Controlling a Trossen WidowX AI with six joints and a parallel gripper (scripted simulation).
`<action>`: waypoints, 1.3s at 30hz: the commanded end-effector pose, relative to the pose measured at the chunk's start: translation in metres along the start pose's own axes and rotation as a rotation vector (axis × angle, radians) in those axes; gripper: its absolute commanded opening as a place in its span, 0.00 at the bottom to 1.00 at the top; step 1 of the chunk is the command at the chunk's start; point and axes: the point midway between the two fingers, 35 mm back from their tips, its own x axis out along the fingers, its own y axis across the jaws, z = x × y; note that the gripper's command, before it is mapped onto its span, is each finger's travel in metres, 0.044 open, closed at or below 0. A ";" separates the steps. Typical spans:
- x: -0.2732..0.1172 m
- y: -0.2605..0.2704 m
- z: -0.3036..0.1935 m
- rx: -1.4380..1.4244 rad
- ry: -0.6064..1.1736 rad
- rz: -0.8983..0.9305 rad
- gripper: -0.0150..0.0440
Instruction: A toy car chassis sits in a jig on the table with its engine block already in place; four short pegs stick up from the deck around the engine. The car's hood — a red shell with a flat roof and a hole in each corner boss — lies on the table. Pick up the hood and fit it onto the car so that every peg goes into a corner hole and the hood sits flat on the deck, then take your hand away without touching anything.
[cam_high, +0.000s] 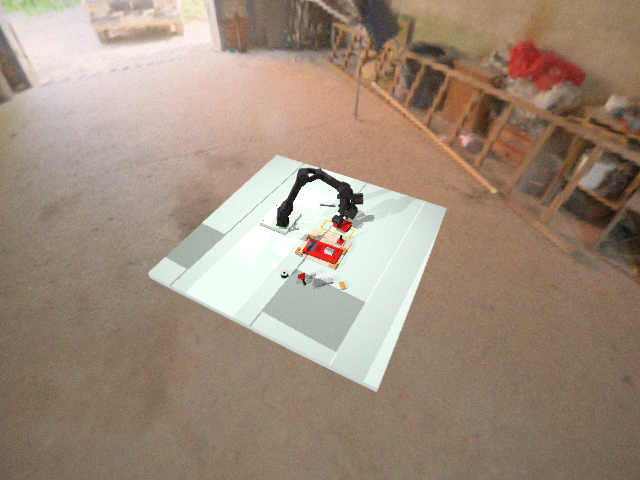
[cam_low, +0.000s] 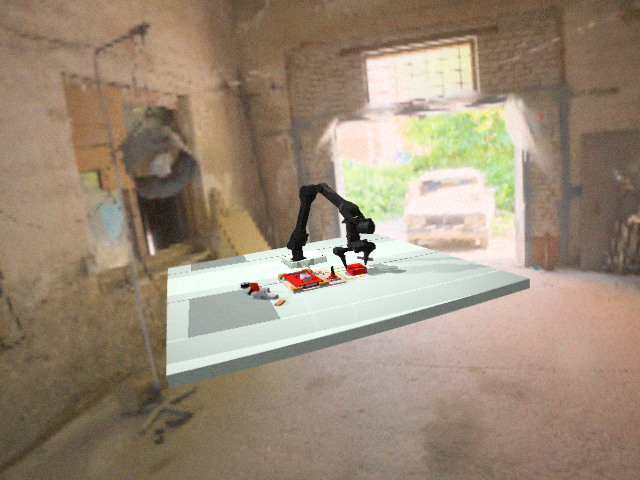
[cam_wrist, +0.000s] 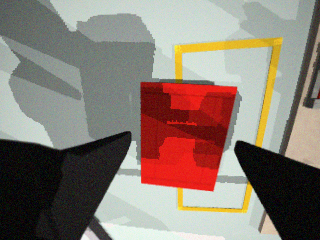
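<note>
The red hood (cam_high: 343, 226) (cam_low: 356, 269) (cam_wrist: 185, 137) lies on the table, partly over the left line of a yellow outline in the wrist view. My gripper (cam_low: 356, 265) (cam_wrist: 181, 140) is open and empty just above it, with one fingertip off each long side of the hood. The red chassis (cam_high: 316, 249) (cam_low: 297, 279) sits in the jig (cam_high: 323, 234) beside the outline. The grey engine block (cam_high: 329, 251) (cam_low: 305, 276) stands on its deck. The pegs are too small to make out, and the hood's corner holes cannot be told.
The yellow outline (cam_high: 324, 223) (cam_wrist: 270, 90) is marked on the table. A red piece with a black post (cam_high: 340, 240) (cam_low: 332, 274) stands between chassis and hood. An orange block (cam_high: 342, 285) (cam_low: 280, 302), a round black-and-white part (cam_high: 284, 273) and grey parts (cam_high: 324, 282) lie beyond the jig.
</note>
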 end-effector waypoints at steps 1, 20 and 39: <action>0.004 0.000 -0.001 0.002 0.008 0.000 1.00; 0.014 0.000 -0.001 0.002 0.008 0.000 1.00; 0.010 0.000 0.000 0.001 0.001 0.000 0.58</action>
